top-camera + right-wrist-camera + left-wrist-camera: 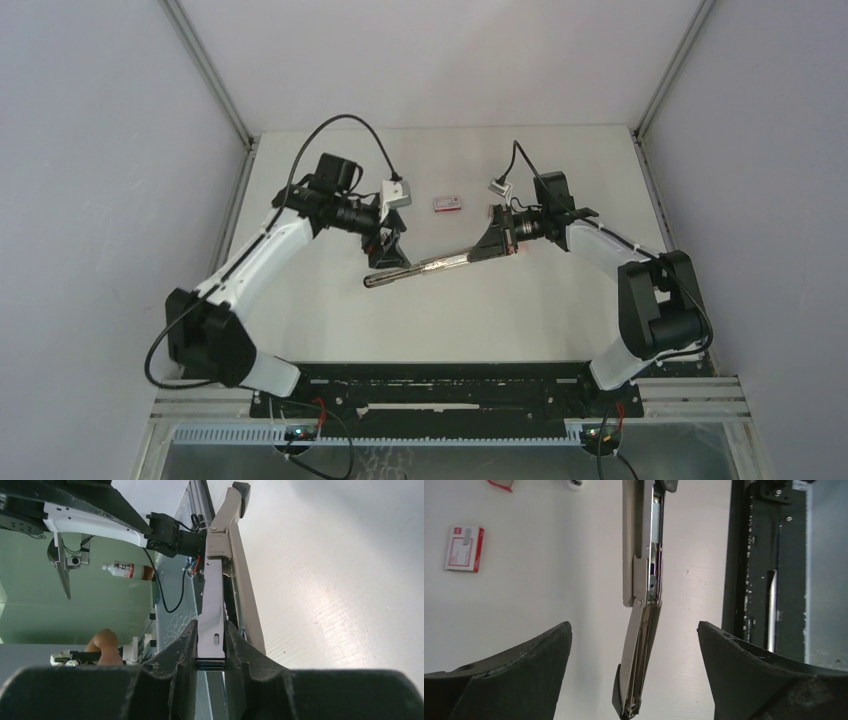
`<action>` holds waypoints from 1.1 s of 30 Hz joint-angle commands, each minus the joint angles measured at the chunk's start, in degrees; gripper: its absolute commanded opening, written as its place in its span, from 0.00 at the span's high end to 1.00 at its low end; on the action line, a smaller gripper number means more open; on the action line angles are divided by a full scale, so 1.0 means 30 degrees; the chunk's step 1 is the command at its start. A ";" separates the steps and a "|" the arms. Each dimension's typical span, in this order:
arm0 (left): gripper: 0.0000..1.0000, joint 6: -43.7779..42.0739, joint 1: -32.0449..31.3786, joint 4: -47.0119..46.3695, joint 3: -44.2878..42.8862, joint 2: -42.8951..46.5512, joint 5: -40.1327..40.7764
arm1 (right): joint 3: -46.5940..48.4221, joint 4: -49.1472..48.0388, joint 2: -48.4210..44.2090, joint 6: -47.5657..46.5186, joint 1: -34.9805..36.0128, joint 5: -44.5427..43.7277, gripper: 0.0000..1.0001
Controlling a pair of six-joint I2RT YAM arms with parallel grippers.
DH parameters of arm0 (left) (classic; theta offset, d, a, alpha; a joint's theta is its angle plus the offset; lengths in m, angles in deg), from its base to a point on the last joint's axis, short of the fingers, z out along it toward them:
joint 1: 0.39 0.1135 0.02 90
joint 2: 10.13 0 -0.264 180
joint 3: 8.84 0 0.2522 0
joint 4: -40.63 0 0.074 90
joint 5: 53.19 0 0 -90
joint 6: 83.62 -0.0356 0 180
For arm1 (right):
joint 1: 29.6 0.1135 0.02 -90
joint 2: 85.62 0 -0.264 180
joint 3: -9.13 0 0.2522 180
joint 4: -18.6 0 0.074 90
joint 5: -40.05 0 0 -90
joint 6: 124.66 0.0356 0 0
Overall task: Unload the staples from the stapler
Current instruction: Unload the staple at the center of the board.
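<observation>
The stapler (430, 266) is folded out long, a grey and metal bar hanging above the white table. My right gripper (492, 243) is shut on one end of it; in the right wrist view the gripper (210, 630) pinches the shiny metal arm of the stapler (220, 555). My left gripper (388, 254) hovers over the other, black-tipped end. In the left wrist view the left gripper (634, 625) stands wide open, with the stapler (644, 580) between the fingers and touching neither. The staples show as a pale block in the stapler's open channel in the left wrist view.
A small red-and-white box (448, 205) lies on the table behind the stapler, also upper left in the left wrist view (464, 548). The black base rail (450, 385) runs along the near edge. Grey walls close in left, right and back.
</observation>
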 commanded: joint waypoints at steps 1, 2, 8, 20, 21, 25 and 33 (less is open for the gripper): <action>0.00 -0.0819 0.0054 0.3702 -0.3556 -0.3013 -0.2918 | 0.0402 -0.0183 -0.1397 -0.1033 0.0240 0.1255 1.00; 0.00 -0.1312 0.0034 0.4568 -0.4133 -0.3696 -0.3336 | 0.0402 -0.0140 -0.1451 -0.1094 0.0263 0.1276 1.00; 0.00 -0.5099 -0.0524 0.9650 -0.6821 -0.7040 -0.4752 | 0.0402 0.0067 -0.1621 -0.1476 0.0363 0.1389 1.00; 0.03 -0.6417 -0.1688 1.2068 -0.8020 -0.9082 -0.5069 | 0.0402 0.0310 -0.1943 -0.1903 0.0396 0.1360 1.00; 0.04 -0.6278 -0.2227 1.2030 -0.7983 -0.9168 -0.4895 | 0.0417 0.0317 -0.1988 -0.1921 0.0382 0.1344 1.00; 0.08 -0.5711 -0.2378 1.1741 -0.7882 -0.9537 -0.4380 | 0.0402 0.0404 -0.2121 -0.2019 0.0367 0.1393 1.00; 0.05 -0.2189 -0.2379 0.8082 -0.6819 -0.9412 -0.3727 | 0.0403 0.0519 -0.2196 -0.2168 0.0455 0.1524 1.00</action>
